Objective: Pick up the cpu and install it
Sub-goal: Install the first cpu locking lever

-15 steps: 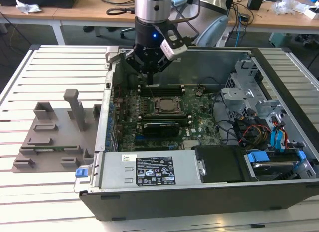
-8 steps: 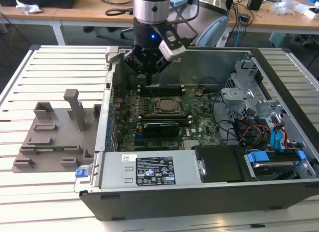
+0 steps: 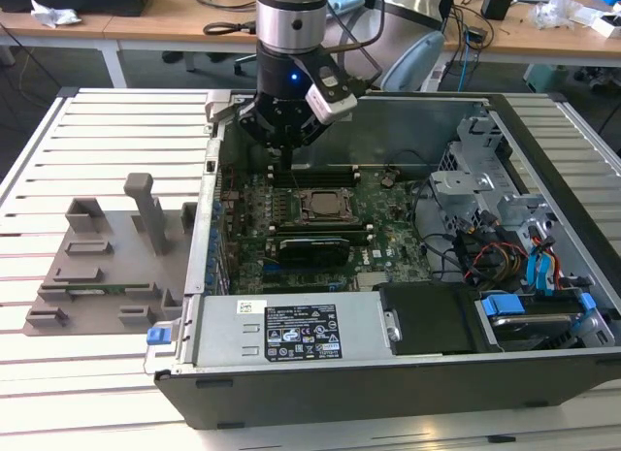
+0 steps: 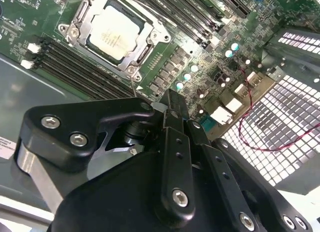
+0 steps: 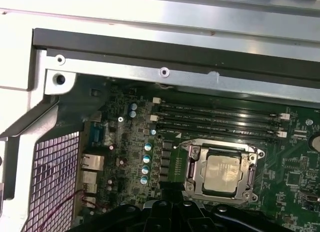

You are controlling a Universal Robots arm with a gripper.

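1. The cpu [image 4: 113,34] sits in the socket frame [image 4: 75,30] on the motherboard [image 5: 125,142].
2. The end effector [image 4: 172,105] hovers beside the socket, empty, its fingers together; its own black housing hides most of them.

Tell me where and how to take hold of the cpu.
The cpu lies flat in the socket frame, metal top up, with the frame's walls close around its edges. Probably come straight down from above and take two opposite edges of the raised metal top; a sideways approach looks blocked by the frame.
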